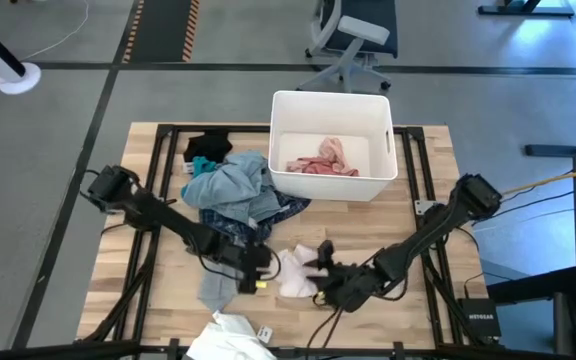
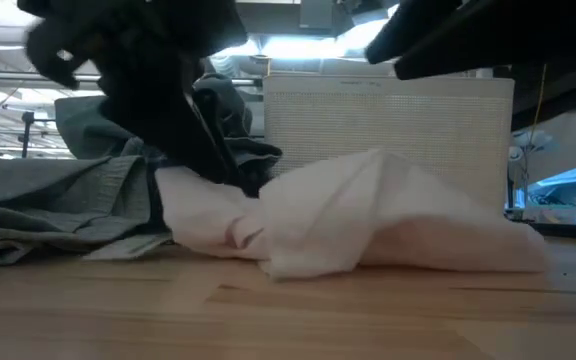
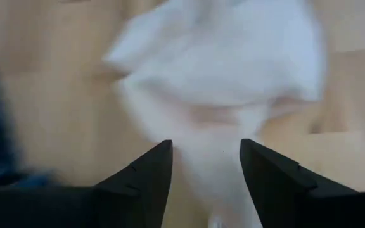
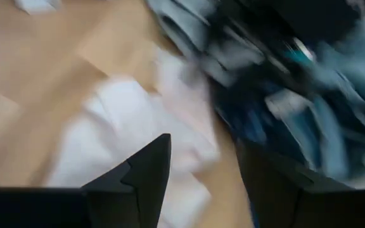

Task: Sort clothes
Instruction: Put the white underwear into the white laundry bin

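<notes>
With my left gripper point(image 3: 204, 164) wide astride the white garment point(image 1: 295, 272), my right gripper point(image 4: 201, 171) hangs open, empty, well above it.

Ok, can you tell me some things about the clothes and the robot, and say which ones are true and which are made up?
1. A pink garment lies inside the white bin. True.
2. The white garment on the table sits between the two grippers. True.
3. The left gripper is shut tight. False: its fingers stand apart, with the white garment between them.
4. The black garment is in the bin. False: it lies on the table beside the bin.
5. The right gripper is lifting the blue-grey garment. False: it is open, raised well above the white garment.
</notes>
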